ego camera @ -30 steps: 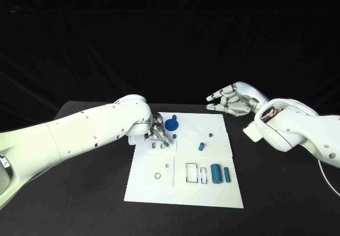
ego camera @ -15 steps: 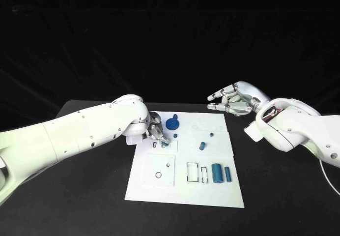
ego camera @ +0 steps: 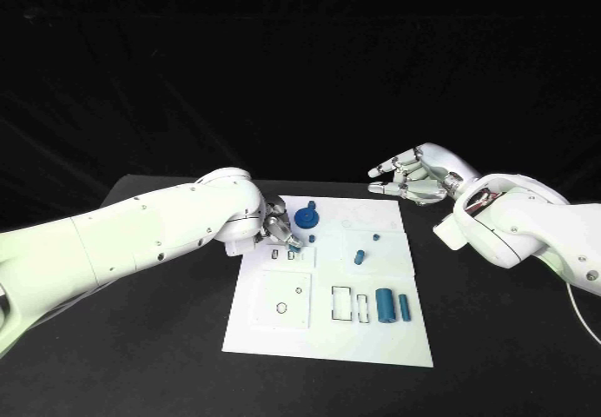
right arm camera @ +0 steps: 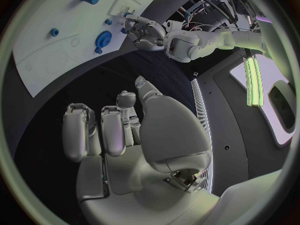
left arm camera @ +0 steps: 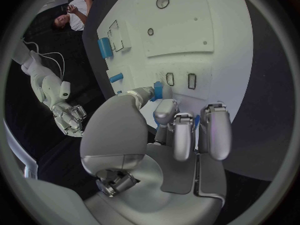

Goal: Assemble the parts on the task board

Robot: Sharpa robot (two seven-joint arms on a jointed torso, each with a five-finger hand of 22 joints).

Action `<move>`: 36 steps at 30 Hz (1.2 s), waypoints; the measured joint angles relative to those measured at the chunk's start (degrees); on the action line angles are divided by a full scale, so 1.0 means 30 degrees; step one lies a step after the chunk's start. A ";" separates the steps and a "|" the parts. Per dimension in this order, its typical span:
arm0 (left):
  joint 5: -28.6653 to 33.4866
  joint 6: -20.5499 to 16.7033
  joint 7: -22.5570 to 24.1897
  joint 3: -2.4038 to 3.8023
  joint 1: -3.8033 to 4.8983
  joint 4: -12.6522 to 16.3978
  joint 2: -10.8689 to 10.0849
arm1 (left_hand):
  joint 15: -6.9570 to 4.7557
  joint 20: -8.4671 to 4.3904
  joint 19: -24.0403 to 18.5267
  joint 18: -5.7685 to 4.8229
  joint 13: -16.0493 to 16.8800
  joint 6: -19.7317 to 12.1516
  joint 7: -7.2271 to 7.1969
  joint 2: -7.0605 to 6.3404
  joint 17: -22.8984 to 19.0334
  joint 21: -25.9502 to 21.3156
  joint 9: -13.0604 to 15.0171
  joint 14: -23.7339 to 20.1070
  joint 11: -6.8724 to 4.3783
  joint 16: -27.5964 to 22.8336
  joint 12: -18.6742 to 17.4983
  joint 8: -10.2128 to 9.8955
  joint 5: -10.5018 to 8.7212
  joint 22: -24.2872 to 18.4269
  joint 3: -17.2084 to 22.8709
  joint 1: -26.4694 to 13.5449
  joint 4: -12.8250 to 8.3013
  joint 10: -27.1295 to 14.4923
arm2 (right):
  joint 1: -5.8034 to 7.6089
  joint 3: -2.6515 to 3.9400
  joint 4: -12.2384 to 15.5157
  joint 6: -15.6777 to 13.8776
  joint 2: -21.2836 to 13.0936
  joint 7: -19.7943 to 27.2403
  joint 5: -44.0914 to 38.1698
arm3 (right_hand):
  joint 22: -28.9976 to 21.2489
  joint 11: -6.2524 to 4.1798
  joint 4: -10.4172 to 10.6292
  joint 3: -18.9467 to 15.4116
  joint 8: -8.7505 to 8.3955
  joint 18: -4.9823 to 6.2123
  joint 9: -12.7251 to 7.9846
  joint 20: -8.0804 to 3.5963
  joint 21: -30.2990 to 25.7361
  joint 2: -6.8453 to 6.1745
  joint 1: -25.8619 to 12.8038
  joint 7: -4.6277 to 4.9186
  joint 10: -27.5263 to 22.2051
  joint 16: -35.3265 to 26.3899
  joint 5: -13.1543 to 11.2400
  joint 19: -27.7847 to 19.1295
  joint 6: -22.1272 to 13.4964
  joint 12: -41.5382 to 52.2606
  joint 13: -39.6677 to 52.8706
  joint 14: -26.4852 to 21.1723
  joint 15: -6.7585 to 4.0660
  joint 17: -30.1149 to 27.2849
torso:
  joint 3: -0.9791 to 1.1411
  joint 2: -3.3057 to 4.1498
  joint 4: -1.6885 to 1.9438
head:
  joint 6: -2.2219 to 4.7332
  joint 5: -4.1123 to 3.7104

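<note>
White task board [ego camera: 376, 343] lies flat on the black table [ego camera: 150, 347], its long axis running away from the robot. The left hand [ego camera: 278, 229] is over the board's far left corner, pinching a small blue part [left arm camera: 158, 90] at its fingertips [left arm camera: 164, 109], just beside two small slots [left arm camera: 180, 80]. A blue gear [ego camera: 305, 220] stands just past those fingers. The right hand [ego camera: 413, 180] hangs beyond the board's far right corner, fingers curled nearly shut, holding nothing.

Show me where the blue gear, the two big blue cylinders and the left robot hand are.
blue gear [ego camera: 306, 221]: head view, on its toothed disc.
two big blue cylinders [ego camera: 385, 307]: head view, on the body of the thicker one.
left robot hand [left arm camera: 181, 130]: left wrist view, on the fingers over the task board.
</note>
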 measured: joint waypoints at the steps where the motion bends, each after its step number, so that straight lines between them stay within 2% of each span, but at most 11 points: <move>1: -0.0049 -0.0030 0.0005 -0.0008 -0.0019 0.0010 -0.0004 | 0.0000 0.0000 0.0000 0.0000 0.0000 0.0004 0.0002 0.0000 0.0000 0.0000 0.0005 0.0000 0.0000 0.0000 0.0000 0.0000 0.0002 0.0000 0.0004 0.0000 -0.0004 0.0000 | 0.0000 -0.0001 -0.0001 0.0012 -0.0001 0.0003 0.0004 | 0.0000 0.0001 0.0000 0.0000 0.0000 0.0001 -0.0001 0.0000 0.0000 0.0000 0.0000 0.0000 0.0000 0.0000 0.0000 0.0000 0.0000 0.0000 -0.0001 0.0000 0.0000 0.0000 | -0.0002 0.0000 0.0002 | -0.0009 0.0002; 12: -0.0912 0.0080 -0.0037 -0.0105 -0.0295 -0.0002 -0.0015 | 0.0001 0.0000 -0.0001 0.0002 -0.0067 -0.0040 -0.0040 -0.0027 -0.0002 0.0064 0.0037 0.0000 0.0001 0.0000 -0.0001 0.0077 0.0006 0.0000 0.0008 -0.0027 -0.0009 0.0000 | -0.0002 -0.0008 -0.0001 0.0159 -0.0019 0.0033 0.0049 | 0.0000 0.0000 0.0001 0.0000 0.0000 0.0001 0.0000 0.0000 0.0000 0.0000 0.0000 0.0000 0.0000 0.0000 -0.0001 0.0000 0.0000 0.0000 -0.0002 0.0000 0.0000 0.0001 | -0.0011 -0.0002 -0.0018 | -0.0070 0.0103; 22: -0.1482 0.0512 -0.0033 -0.0091 -0.0310 0.0069 -0.0091 | 0.0001 0.0002 -0.0001 0.0000 -0.0108 -0.0041 -0.0039 -0.0248 -0.0004 0.0062 0.0033 -0.0001 0.0002 0.0000 -0.0001 0.0092 0.0006 0.0001 0.0199 -0.0249 -0.0200 0.0000 | -0.0005 -0.0011 -0.0001 0.0231 -0.0023 0.0052 0.0081 | 0.0000 0.0000 0.0000 -0.0001 0.0000 0.0001 0.0000 0.0000 0.0000 0.0000 0.0000 0.0000 0.0000 0.0000 -0.0001 0.0000 0.0001 0.0000 -0.0003 0.0000 -0.0001 0.0001 | -0.0005 -0.0004 -0.0031 | -0.0084 0.0227; 32: -0.1682 0.1009 -0.0020 -0.0090 -0.0348 0.0212 -0.0288 | 0.0001 0.0002 -0.0001 0.0000 -0.0233 -0.0045 -0.0035 -0.0154 -0.0005 0.0061 0.0157 -0.0001 0.0002 0.0000 -0.0054 0.0150 0.0250 0.0000 0.0273 -0.0345 -0.0274 -0.0001 | -0.0007 -0.0015 -0.0011 0.0295 -0.0024 0.0071 0.0097 | 0.0000 0.0000 0.0001 0.0000 0.0000 0.0001 0.0000 0.0000 0.0000 0.0000 0.0000 0.0000 0.0000 0.0000 -0.0001 0.0000 0.0001 0.0000 -0.0004 0.0000 0.0000 0.0001 | -0.0009 0.0009 -0.0029 | -0.0112 0.0233; 36: -0.1700 0.1149 -0.0025 -0.0075 -0.0356 0.0256 -0.0314 | 0.0001 0.0002 -0.0001 0.0002 -0.0239 -0.0045 -0.0034 -0.0055 -0.0006 0.0060 0.0214 -0.0001 0.0003 0.0000 -0.0089 0.0222 0.0297 -0.0001 0.0275 -0.0446 -0.0277 -0.0001 | -0.0010 -0.0017 -0.0015 0.0317 -0.0025 0.0078 0.0102 | 0.0000 0.0000 0.0001 -0.0001 0.0000 0.0001 0.0000 0.0000 0.0000 0.0000 0.0000 -0.0001 0.0000 0.0000 -0.0001 0.0000 0.0001 0.0000 -0.0004 0.0000 0.0000 0.0001 | -0.0013 0.0016 -0.0029 | -0.0046 0.0190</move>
